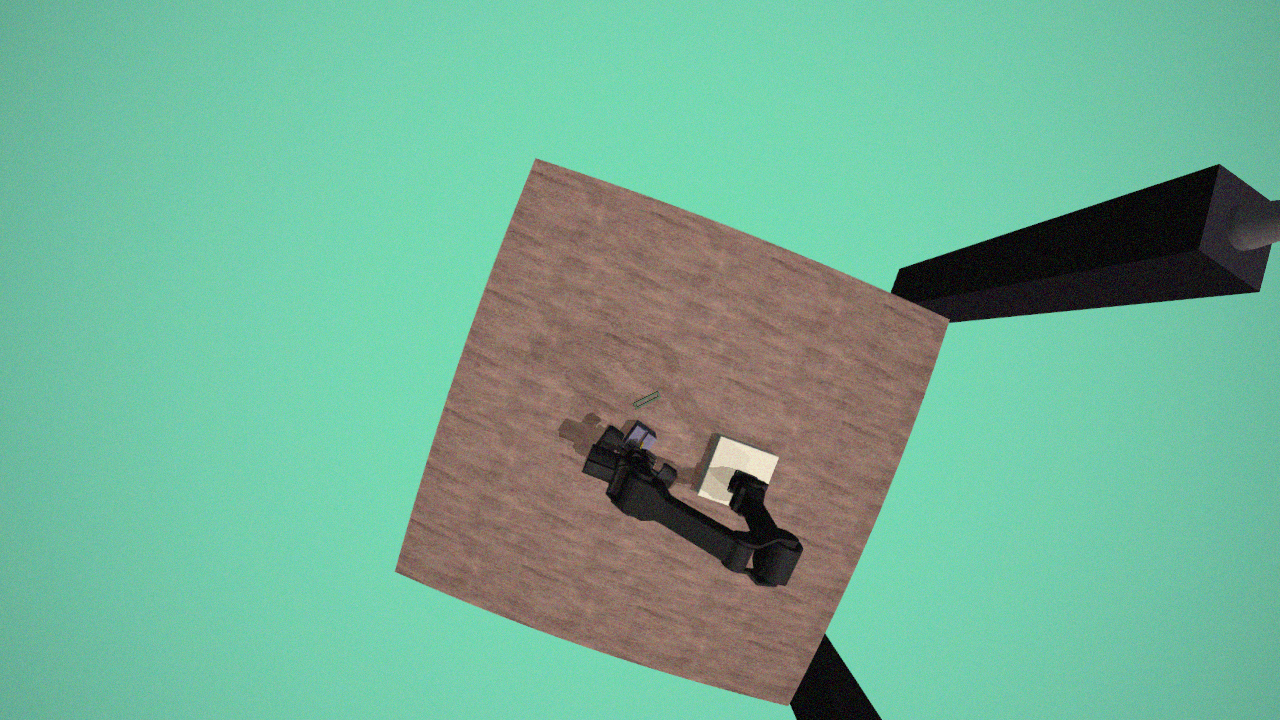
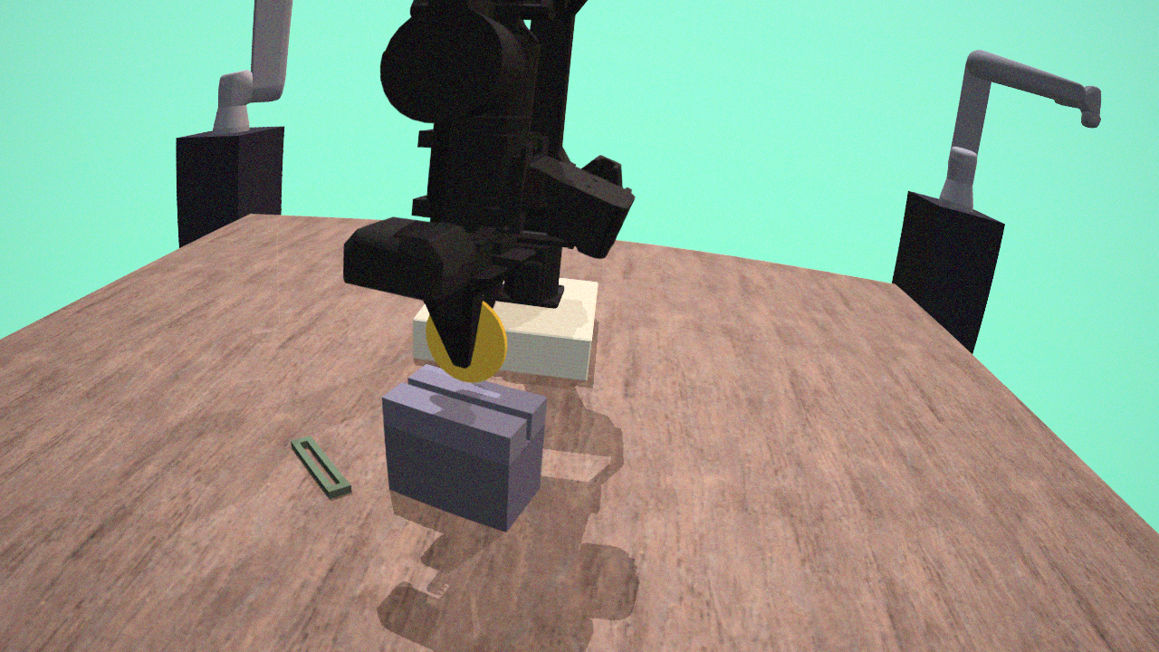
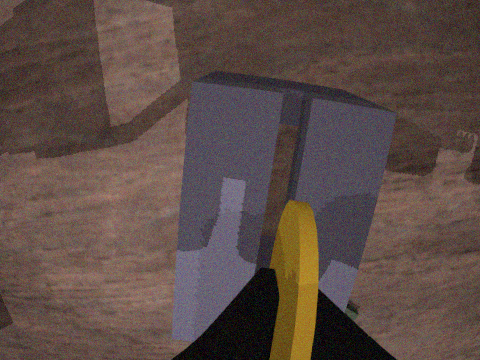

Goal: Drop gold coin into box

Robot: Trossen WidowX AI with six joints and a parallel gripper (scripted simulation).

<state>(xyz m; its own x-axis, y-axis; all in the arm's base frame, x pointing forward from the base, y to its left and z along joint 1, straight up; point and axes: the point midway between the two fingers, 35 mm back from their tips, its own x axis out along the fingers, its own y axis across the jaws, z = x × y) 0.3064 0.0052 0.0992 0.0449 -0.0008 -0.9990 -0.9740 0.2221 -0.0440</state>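
Note:
My gripper (image 2: pixel 464 357) (image 3: pixel 276 284) is shut on the gold coin (image 2: pixel 491 344) (image 3: pixel 307 260) and holds it upright on edge above the grey box (image 2: pixel 445 465) (image 3: pixel 225 135). The slot (image 3: pixel 280 185) in the box's lid runs lengthwise. In the wrist view the coin's edge overlaps the slot's right side and is turned a little against it. In the exterior view the coin's lower rim is just over the back part of the lid; I cannot tell the exact gap. The green holder (image 1: pixel 646 399) (image 2: pixel 339 490) is empty beside the box.
The arm stands on a cream block (image 1: pixel 756 459) (image 2: pixel 550 357) behind the box. The wooden table (image 1: pixel 716 295) (image 2: pixel 810 454) bears shadows of the arm. Two grey arms on dark pedestals (image 2: pixel 230 186) (image 2: pixel 948 259) stand beyond the table's far edge.

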